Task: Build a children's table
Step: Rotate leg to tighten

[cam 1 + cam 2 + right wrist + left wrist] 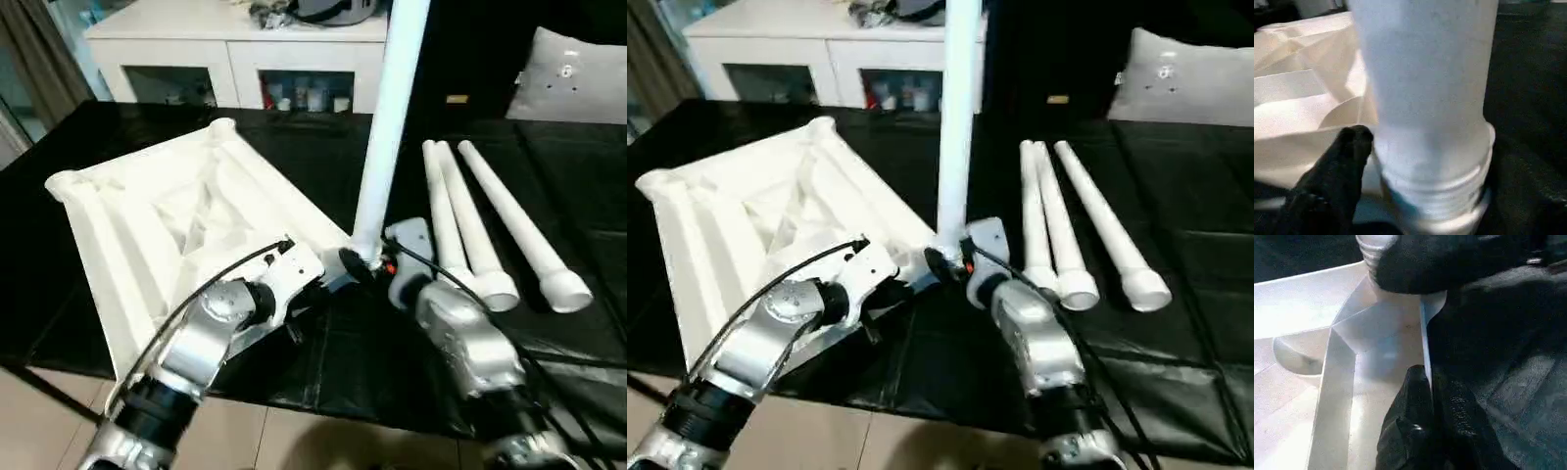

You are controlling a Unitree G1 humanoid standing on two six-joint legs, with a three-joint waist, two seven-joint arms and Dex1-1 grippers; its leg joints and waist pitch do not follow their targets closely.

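A: Item one, the table top (186, 225)?
B: White plastic, lying ribbed underside up on the black worktop (323, 352), toward its left edge, one corner near the front edge. Round sockets show at the far corners.

A: Item two, the upright leg (390, 117)?
B: White, round, tapered. Stands vertical with its threaded end at the top's near right corner socket, rising out of the picture's upper edge.

A: Spare legs (480, 230)?
B: Three, lying side by side on the worktop's right half, wide ends toward the front edge, well apart from the top.

A: Left gripper (1426, 391)?
B: Fingers pressed together on the thin wall of the table top, just beside the corner with the leg.

A: Right gripper (364, 262)?
B: At the foot of the upright leg. One black finger (1344, 161) lies against the leg's base just above the threads; the jaws are partly spread.

A: Background?
B: A white cabinet (235, 49) with glass doors beyond the worktop's far edge; a pale cushion (573, 73) at the far right.
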